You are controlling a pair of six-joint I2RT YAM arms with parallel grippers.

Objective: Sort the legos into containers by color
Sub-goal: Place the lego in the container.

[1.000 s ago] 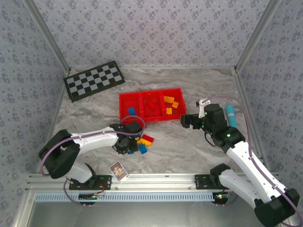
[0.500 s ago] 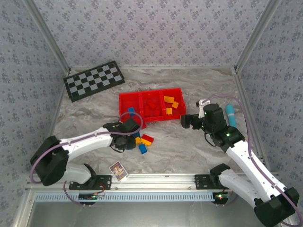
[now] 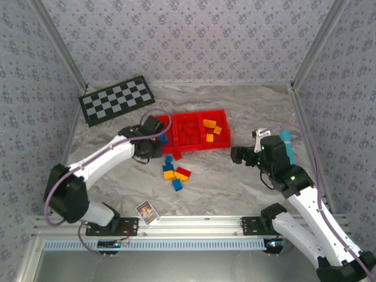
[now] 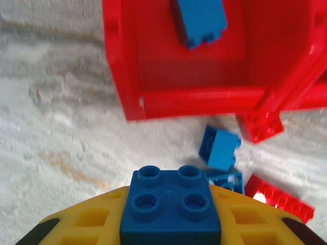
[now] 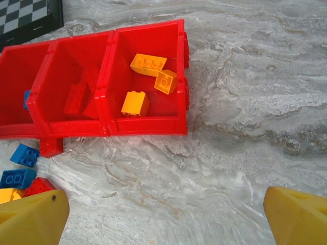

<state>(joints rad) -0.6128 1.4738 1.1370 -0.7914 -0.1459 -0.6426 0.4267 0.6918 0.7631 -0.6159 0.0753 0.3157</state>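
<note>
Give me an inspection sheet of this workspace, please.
Surface: marbled tabletop.
Job's things: red tray holds orange bricks right, red bricks middle, a blue brick left; loose bricks lie on the table in front.
Clutter: checkerboard; picture card.
Grippers: left pincer shut on a four-stud blue brick near the tray's left end; right pincer open, empty.
Cables: a purplish cable along each arm.
Surroundings: patterned walls; metal rail.

Tray part-sorted, one blue brick gripped.
The red three-compartment tray (image 5: 145, 125) holds three orange-yellow bricks (image 5: 148, 64) on the right, red bricks (image 5: 75, 97) in the middle and a blue brick (image 4: 199, 20) on the left. A dark blue four-stud brick (image 4: 171, 204) sits clamped studs-up in the left pincer (image 4: 171, 232), near the left compartment. A mixed loose cluster (image 3: 174, 174) lies on the worktop (image 3: 235, 176) just in front.
</note>
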